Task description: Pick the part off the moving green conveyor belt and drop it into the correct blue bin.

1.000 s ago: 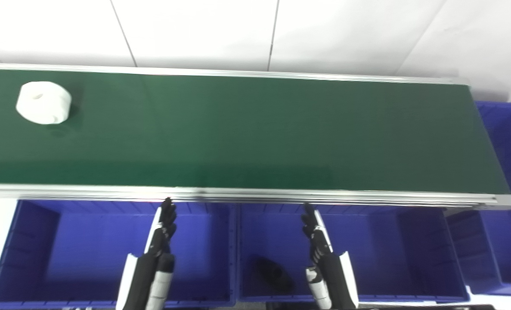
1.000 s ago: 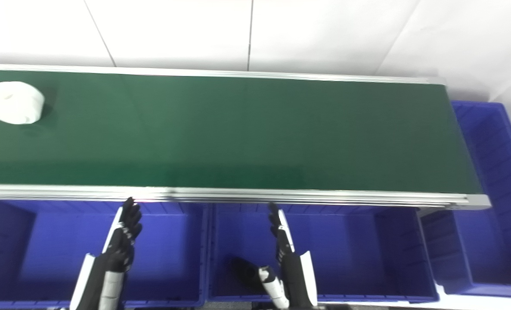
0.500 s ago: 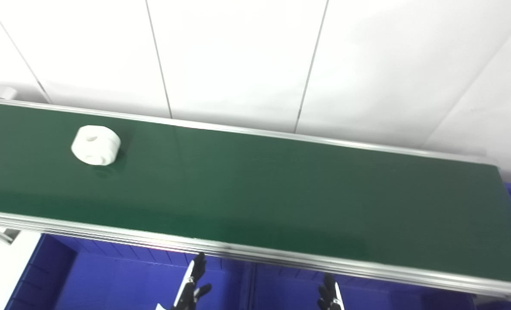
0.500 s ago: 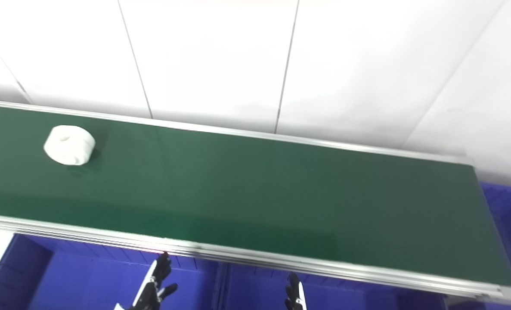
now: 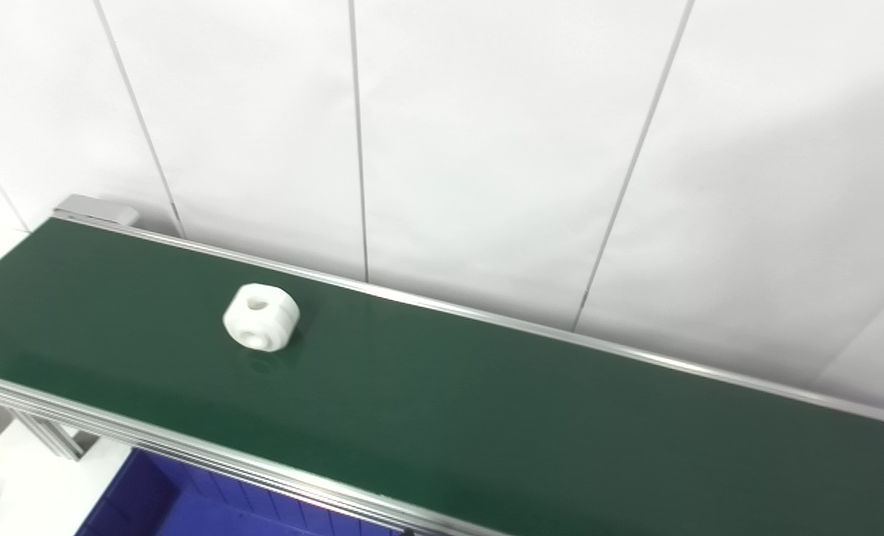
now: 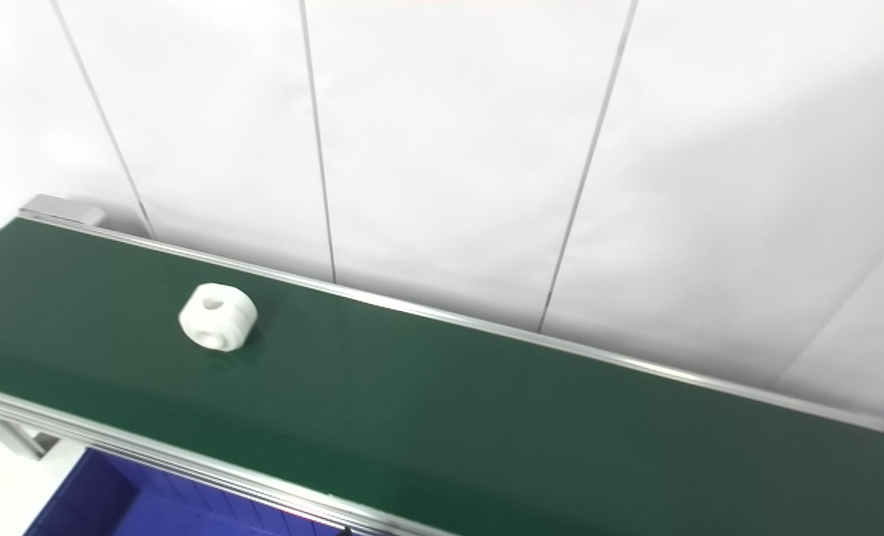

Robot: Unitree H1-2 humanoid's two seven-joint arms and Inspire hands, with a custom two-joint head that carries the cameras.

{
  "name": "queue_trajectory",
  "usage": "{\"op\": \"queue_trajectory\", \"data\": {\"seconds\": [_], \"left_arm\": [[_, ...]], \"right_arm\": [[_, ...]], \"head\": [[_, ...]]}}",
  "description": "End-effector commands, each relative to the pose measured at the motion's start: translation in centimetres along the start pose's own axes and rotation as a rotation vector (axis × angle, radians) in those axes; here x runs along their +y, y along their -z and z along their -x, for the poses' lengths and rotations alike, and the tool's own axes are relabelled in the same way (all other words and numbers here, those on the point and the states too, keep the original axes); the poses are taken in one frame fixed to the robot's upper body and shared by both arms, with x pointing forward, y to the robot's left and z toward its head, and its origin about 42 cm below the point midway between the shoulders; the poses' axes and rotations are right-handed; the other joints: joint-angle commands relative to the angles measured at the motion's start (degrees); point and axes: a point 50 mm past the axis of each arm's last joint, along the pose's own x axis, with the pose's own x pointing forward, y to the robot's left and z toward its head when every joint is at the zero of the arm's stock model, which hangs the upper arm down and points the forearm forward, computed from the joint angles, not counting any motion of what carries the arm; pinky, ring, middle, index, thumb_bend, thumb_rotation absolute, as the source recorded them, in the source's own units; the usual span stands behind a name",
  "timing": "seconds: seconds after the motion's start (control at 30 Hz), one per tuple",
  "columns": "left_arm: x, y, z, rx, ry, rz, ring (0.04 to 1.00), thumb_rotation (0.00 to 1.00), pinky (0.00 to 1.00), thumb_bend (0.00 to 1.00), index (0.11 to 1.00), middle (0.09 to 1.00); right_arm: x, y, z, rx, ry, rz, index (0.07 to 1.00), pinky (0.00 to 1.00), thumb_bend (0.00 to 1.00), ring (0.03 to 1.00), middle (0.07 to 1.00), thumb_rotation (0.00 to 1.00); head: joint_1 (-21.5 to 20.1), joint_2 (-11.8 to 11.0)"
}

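White part (image 5: pixel 261 318) sits on the green belt (image 5: pixel 486 417), over toward its left end and closer to the far rail than the near one. It's a chunky round piece with a hole in the top and another on its side, lying flat, nothing touching it. Neither hand shows up in either view, so can't say how open they are or place the part relative to them. Corner of a blue bin (image 6: pixel 99 499) peeks out under the belt's near rail, bottom left; looks empty-ish, but only a sliver shows.
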Motion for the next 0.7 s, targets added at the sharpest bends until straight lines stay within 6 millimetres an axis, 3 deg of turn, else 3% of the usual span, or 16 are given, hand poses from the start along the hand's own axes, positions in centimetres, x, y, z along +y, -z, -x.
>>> {"op": "queue_trajectory", "data": {"seconds": [0.0, 0.07, 0.23, 0.37, 0.4, 0.47, 0.67], "left_arm": [[-1.0, -1.7, -0.8, -0.116, -0.010, 0.001, 0.945, 1.00, 0.85, 0.60, 1.000, 0.994], [-1.0, -2.4, -1.1, -0.170, -0.017, -0.022, 0.896, 0.98, 0.73, 0.65, 1.000, 0.964], [0.5, -6.1, -2.2, -0.360, -0.080, -0.133, 0.841, 0.88, 0.67, 0.69, 1.000, 0.907], [2.7, -8.7, -4.4, -0.420, -0.046, -0.159, 0.770, 0.58, 0.64, 0.89, 0.944, 0.823], [3.8, -9.6, -5.5, -0.439, -0.019, -0.202, 0.763, 0.55, 0.64, 0.90, 0.936, 0.813], [5.6, -11.1, -7.4, -0.476, 0.024, -0.283, 0.766, 0.39, 0.59, 0.94, 0.904, 0.837], [10.7, -14.7, -13.0, -0.528, 0.059, -0.599, 0.747, 0.36, 0.52, 1.00, 0.824, 0.836]], "right_arm": [[0.0, -1.0, 0.0, -0.075, -0.010, -0.026, 1.000, 1.00, 0.85, 1.000, 1.000, 1.00], [0.0, -1.0, 0.1, -0.073, -0.015, -0.037, 1.000, 1.00, 0.84, 1.000, 1.000, 1.00], [0.4, -1.3, 0.1, -0.081, -0.017, -0.043, 1.000, 1.00, 0.86, 1.000, 1.000, 1.00], [0.5, -1.5, 0.3, -0.083, -0.017, -0.048, 1.000, 1.00, 0.86, 1.000, 1.000, 1.00], [0.6, -1.6, 0.3, -0.084, -0.017, -0.046, 1.000, 1.00, 0.86, 1.000, 1.000, 1.00], [0.7, -1.7, 0.4, -0.085, -0.018, -0.046, 1.000, 0.99, 0.83, 1.000, 1.000, 1.00], [0.9, -1.7, 0.5, -0.083, -0.024, -0.056, 1.000, 1.00, 0.84, 1.000, 1.000, 1.00]], "head": [[0.6, 0.2], [0.9, 0.4], [0.9, 1.5], [0.9, 2.1], [0.7, 2.3], [0.5, 2.5], [0.3, 2.8]]}}
